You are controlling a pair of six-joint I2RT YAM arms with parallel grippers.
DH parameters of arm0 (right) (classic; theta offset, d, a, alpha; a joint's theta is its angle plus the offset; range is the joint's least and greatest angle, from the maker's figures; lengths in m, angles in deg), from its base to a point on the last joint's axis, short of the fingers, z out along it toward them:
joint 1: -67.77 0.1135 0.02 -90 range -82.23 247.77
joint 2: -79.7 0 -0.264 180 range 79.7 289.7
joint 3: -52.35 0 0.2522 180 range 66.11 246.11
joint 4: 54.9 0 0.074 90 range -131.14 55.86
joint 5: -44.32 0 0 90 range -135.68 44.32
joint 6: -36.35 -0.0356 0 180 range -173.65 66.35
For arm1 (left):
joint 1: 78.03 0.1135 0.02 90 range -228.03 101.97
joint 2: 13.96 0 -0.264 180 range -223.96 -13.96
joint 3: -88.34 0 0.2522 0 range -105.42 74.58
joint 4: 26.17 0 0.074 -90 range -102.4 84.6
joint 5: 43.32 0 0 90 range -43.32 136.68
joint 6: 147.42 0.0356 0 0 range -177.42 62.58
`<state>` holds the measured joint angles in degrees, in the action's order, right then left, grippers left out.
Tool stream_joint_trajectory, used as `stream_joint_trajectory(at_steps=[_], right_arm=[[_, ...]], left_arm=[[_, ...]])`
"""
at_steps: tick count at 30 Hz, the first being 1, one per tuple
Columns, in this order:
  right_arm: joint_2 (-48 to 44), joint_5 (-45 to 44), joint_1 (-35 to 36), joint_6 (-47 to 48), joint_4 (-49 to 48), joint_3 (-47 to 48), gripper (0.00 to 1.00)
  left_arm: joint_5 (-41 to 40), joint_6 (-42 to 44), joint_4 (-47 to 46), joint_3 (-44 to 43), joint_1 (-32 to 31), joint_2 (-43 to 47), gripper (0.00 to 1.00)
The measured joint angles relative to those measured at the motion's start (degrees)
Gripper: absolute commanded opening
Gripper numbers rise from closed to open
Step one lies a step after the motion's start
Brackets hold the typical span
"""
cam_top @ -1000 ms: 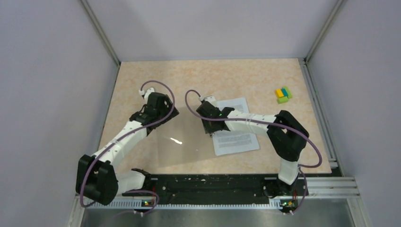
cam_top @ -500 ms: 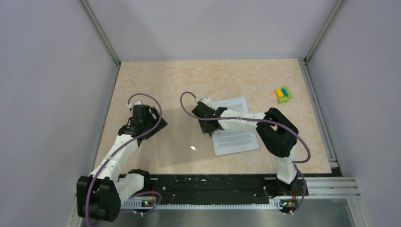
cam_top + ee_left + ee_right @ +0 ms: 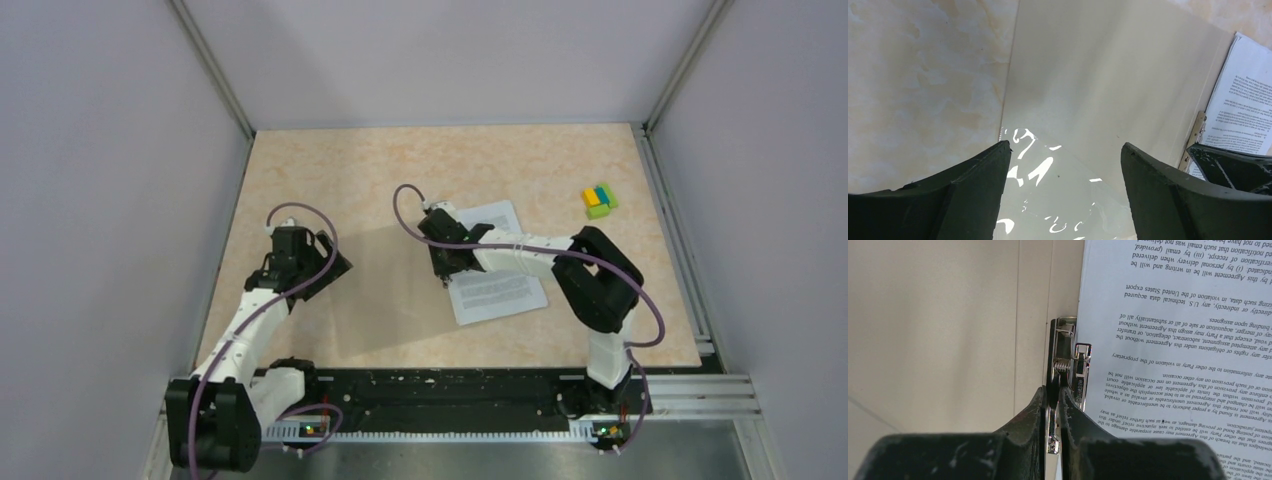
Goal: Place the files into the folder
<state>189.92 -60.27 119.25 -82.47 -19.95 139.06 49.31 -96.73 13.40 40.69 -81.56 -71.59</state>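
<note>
The tan folder (image 3: pixel 390 275) lies open and flat on the table. The files (image 3: pixel 495 265), white printed sheets, rest on its right half beside the metal clip (image 3: pixel 1068 365). My right gripper (image 3: pixel 443 272) is shut on the clip's upright lever, the fingers (image 3: pixel 1040 405) pinching it from both sides at the sheets' left edge (image 3: pixel 1188 340). My left gripper (image 3: pixel 330 268) hovers open over the folder's left edge with nothing between its jaws (image 3: pixel 1065 147). A glossy clear cover sheet (image 3: pixel 1058 190) lies under it on the tan panel (image 3: pixel 1108 75). The files (image 3: pixel 1243 95) show at the right.
A small yellow, blue and green block cluster (image 3: pixel 599 200) sits at the far right of the table. Metal frame posts and grey walls close in the table on three sides. The black rail (image 3: pixel 440 385) with the arm bases runs along the near edge.
My left arm drew back toward the near edge, still over the folder, and its jaws spread wider. The glare from the clear cover is gone in the top view. My right jaws closed on the clip lever.
</note>
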Motion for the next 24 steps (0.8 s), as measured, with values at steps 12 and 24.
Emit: stream_joint_trajectory(at_steps=[12, 24], right_arm=[[-4.61, 12.70, -8.48, -0.81, -8.55, -8.13, 0.00], [-9.18, 22.95, -13.81, -2.03, -10.80, -12.59, 0.00]], left_arm=[[1.07, 1.79, 1.42, 0.04, 2.16, 0.74, 0.87], [8.55, 3.30, -1.62, 0.24, 6.93, -3.19, 0.90]])
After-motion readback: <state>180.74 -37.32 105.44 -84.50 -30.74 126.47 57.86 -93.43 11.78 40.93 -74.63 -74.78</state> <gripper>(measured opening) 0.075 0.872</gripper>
